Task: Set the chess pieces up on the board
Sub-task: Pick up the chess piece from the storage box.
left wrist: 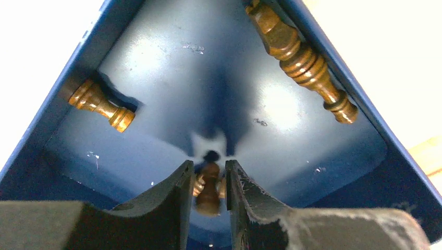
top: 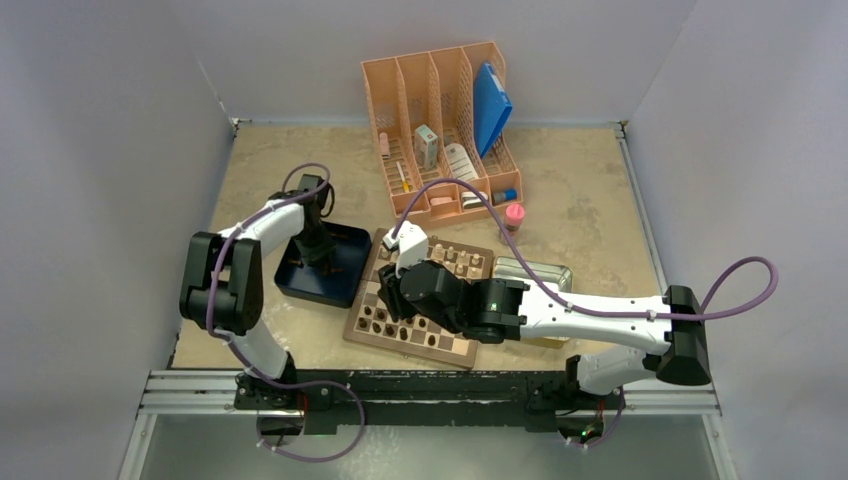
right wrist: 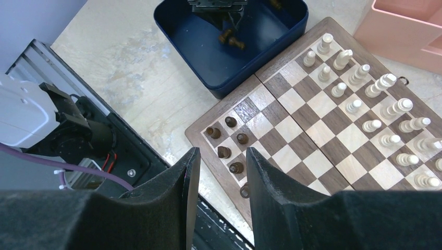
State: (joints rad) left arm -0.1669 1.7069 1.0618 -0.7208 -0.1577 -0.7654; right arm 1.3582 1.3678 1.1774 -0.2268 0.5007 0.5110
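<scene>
Tray first: the left end effector is down inside the dark blue tray, which sits on the table hard against the left rim of the board. Its jaws stand narrow on either side of one small dark brown chess piece, whose long axis runs along the fingers with its head pointing away from the wrist. The pads look close against it, but blur there leaves me unable to say whether it is truly clamped. Three more dark figures lie on their sides in the tray, a short one by one wall, a tall one along the other and one right under the piece between the fingers. The right end effector hovers over the board's near left corner, jaws partly spread and empty, above a few standing dark pieces. The pale pieces fill the far side. The left arm is plainly the nearer to the tray. The board lies to its right, so the piece would likely travel rightward to the near rows, where the right arm crowds the space.
</scene>
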